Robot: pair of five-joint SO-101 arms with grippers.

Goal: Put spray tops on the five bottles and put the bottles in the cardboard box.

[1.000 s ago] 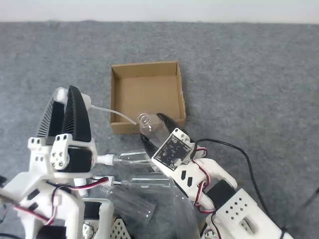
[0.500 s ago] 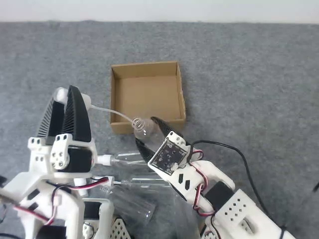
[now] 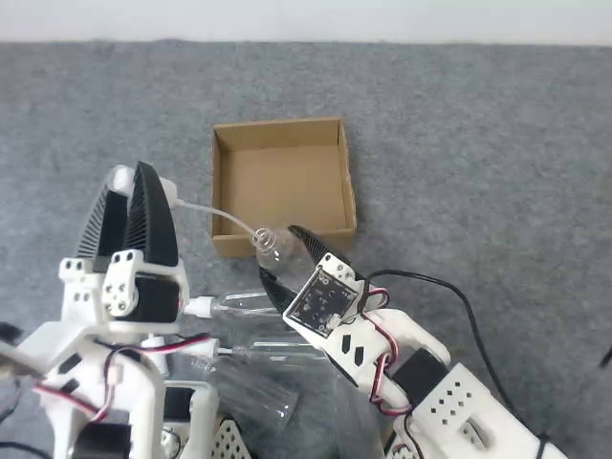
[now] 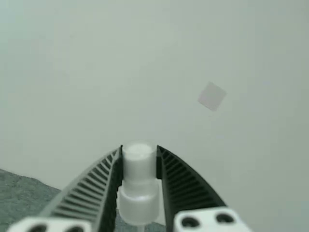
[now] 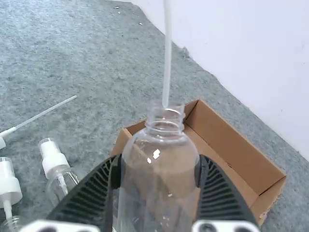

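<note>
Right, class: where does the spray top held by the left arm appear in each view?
High view: spray top in the left end effector, left of the cardboard box; its tube runs to the bottle's mouth.
Left wrist view: its white head sits between the fingers.
Right wrist view: its tube meets the bottle's mouth.
Shared landmark: the bottle, in the high and right wrist views.

Counter [image 3: 478, 143]: grey, felt-like carpet surface, spans high view from left edge to right edge. White wall [image 3: 306, 19]: narrow strip along top of frame, meets counter in straight line. Small faint square patch [image 4: 212, 95] on wall, tilted on one corner.
</note>
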